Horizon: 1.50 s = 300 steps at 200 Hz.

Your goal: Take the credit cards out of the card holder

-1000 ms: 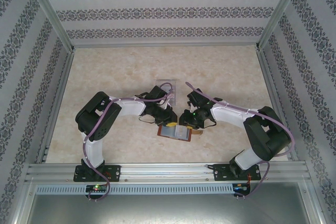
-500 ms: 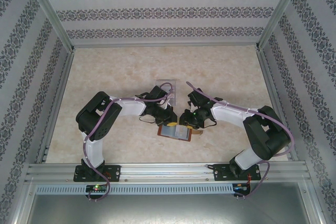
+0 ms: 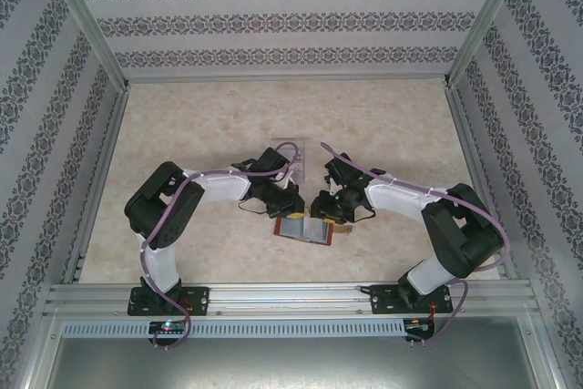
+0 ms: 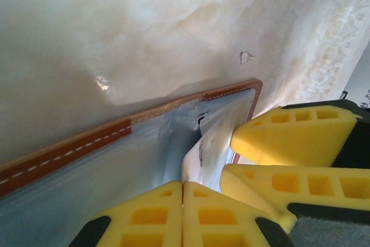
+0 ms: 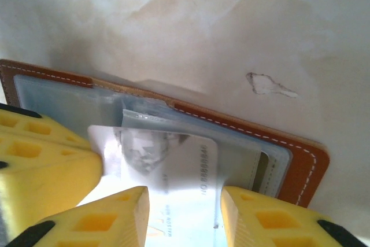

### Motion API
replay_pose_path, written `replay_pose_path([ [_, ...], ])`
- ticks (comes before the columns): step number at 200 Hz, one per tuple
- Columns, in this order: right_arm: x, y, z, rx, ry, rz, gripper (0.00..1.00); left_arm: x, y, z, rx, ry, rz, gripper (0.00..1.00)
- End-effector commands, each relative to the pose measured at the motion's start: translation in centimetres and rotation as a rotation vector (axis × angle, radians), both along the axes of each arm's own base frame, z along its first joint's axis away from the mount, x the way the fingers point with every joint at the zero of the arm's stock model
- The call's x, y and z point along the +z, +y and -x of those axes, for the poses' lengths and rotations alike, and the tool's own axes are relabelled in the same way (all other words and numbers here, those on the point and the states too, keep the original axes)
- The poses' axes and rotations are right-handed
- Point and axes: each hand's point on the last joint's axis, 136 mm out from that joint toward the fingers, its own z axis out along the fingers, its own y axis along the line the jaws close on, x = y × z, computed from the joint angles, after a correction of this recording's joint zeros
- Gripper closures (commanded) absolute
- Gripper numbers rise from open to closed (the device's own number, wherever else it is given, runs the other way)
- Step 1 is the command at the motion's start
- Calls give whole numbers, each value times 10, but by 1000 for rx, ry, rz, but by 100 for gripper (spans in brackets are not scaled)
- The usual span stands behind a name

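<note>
Card holder (image 3: pixel 303 228), open, midway toward table (image 3: pixel 182 134) near edge; card (image 5: pixel 173 160) half out of pocket. Left gripper (image 4: pixel 182 186) pinched closed at pocket, hold unclear; right gripper (image 5: pixel 182 198) part-open astride card. Extraction step; next likely: pinch card, pull straight out.

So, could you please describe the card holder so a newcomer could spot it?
Look at the pale table, near its front middle, between the left gripper and the right gripper. The card holder lies open there; its reddish-brown leather border with white stitching sets it apart from the pale card in it.
</note>
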Motion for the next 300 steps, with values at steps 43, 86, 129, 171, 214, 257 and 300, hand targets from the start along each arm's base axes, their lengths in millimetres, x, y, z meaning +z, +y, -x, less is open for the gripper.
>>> replay_pose_path([
  [43,9,-7,0,-10,-8,32,56,12,18,2,-7,-31,-55,94],
  [86,5,-6,-1,-9,2,36,55,21,32,3,-36,-65,-130,94],
  [129,6,-5,-2,-5,1,36,56,24,43,6,-92,-71,-205,94],
  [171,7,-3,-3,-2,-2,31,56,28,42,2,-113,-77,-218,94],
  [214,7,-2,-3,1,-1,26,56,31,27,1,-137,-66,-175,92],
  [257,7,-1,-3,1,-1,25,56,28,15,10,-167,-41,-163,86],
  [300,4,-2,-2,1,5,27,56,21,19,20,-167,-23,-191,85],
])
